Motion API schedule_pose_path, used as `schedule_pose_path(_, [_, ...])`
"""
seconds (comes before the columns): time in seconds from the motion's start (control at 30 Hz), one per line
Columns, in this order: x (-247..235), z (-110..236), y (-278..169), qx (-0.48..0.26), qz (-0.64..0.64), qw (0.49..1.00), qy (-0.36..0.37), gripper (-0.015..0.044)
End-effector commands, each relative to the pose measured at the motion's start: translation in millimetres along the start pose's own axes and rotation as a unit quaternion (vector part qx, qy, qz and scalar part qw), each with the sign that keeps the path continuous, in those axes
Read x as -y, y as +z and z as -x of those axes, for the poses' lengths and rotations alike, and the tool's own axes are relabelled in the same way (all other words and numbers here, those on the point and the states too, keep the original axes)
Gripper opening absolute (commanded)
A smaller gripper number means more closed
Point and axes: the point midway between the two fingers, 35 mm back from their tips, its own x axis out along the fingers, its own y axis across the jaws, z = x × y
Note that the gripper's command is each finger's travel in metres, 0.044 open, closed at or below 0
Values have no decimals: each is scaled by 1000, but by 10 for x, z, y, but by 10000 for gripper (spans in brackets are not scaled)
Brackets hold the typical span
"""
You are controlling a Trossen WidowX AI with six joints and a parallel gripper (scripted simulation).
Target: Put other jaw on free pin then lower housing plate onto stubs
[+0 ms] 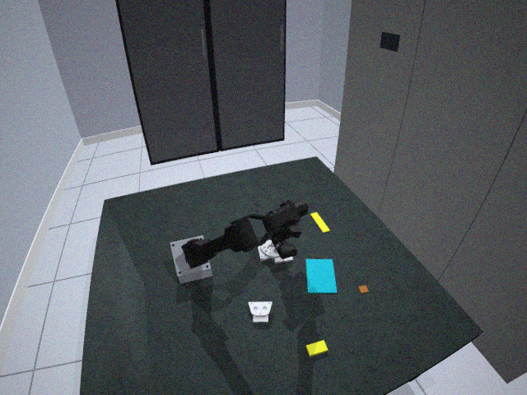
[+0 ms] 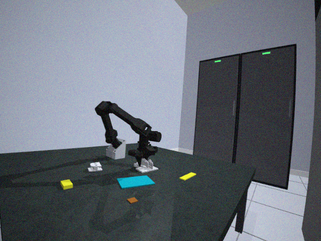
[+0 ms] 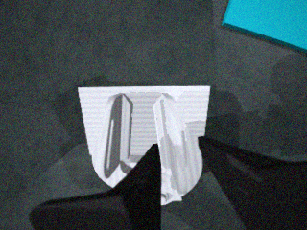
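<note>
A white base [image 2: 147,169] [image 3: 144,120] lies on the table under my gripper. One white jaw [image 3: 114,144] stands on the left of the base in the wrist view. My gripper [image 3: 177,145] [image 2: 143,161] is shut on the other white jaw [image 3: 182,165], at the base's right side. The two jaws stand side by side with a gap between them. My fingers and the jaws hide the pins and the gear teeth, so I cannot tell whether the teeth mesh. The white housing plate [image 1: 260,308] [image 2: 95,164], with two holes, is apart from the base, raised on a white support.
A cyan plate [image 1: 321,276] [image 2: 135,181] [image 3: 273,21] lies near the base. A yellow strip [image 1: 319,222] [image 2: 187,175], a yellow block [image 1: 317,347] [image 2: 66,184] and an orange tile [image 1: 362,289] [image 2: 132,200] lie farther off. The arm's grey mount [image 1: 194,274] stands behind.
</note>
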Motion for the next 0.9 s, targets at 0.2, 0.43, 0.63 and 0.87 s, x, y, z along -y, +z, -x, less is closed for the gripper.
schedule_pose_path(0.2, [1,-17,-2,1,3,1000,-3,134])
schedule_pose_path(0.43, [1,-37,-2,1,3,1000,-3,134])
schedule_pose_path(0.63, [1,-56,-2,1,3,1000,-3,134])
schedule_pose_path(0.87, [2,-68,-2,1,3,1000,-3,134])
